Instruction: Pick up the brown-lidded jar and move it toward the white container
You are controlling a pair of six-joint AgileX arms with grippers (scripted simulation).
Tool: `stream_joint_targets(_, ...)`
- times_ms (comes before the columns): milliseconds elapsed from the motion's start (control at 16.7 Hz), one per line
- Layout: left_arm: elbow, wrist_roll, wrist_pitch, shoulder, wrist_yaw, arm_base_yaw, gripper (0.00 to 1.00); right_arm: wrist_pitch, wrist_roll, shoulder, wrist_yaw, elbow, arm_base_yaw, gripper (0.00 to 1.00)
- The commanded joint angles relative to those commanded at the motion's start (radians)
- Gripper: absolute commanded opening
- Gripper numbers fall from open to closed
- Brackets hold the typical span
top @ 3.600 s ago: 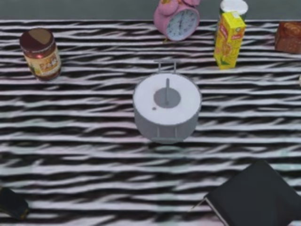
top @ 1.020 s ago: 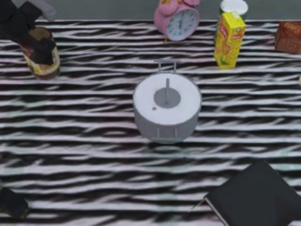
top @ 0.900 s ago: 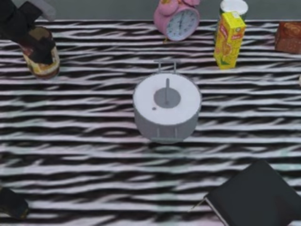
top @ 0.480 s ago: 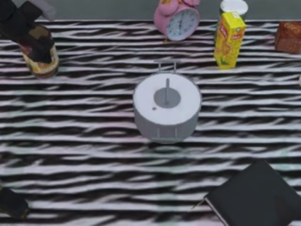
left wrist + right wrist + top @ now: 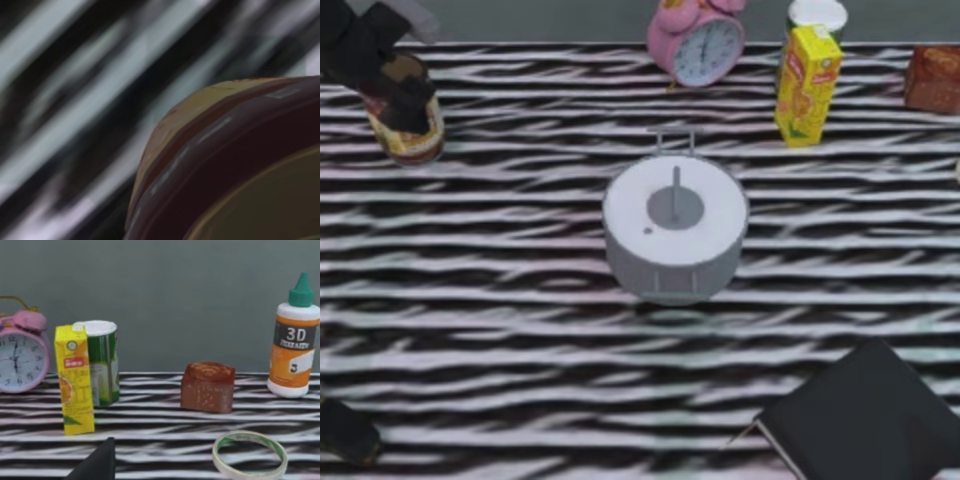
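You see the left gripper (image 5: 405, 100) at far left, right on top of the brown-lidded jar (image 5: 412, 140). Can't tell if jaws are shut. Jar stands upright. The white container (image 5: 675, 240) sits to its right, mid-table, well apart.

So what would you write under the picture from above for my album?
Left gripper on the brown-lidded jar, far left of the white container.
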Motion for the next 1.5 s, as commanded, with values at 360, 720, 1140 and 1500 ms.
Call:
stream_joint_targets(360, -0.002, 0.001, 0.0, -0.002, 0.0, 0.004, 0.0, 0.0, 0.0, 0.0, 0.0, 0.0, 0.0, 1.0)
stream_joint_targets(720, -0.232, 0.002, 0.014, -0.219, -0.001, 0.019, 0.0, 0.0, 0.0, 0.0, 0.0, 0.0, 0.0, 1.0)
stream_joint_targets(1140, -0.587, 0.013, 0.032, -0.552, -0.004, 0.039, 0.0, 0.0, 0.0, 0.0, 0.0, 0.0, 0.0, 1.0)
stream_joint_targets(1500, -0.601, 0.013, 0.033, -0.566, -0.005, 0.034, 0.0, 0.0, 0.0, 0.0, 0.0, 0.0, 0.0, 1.0)
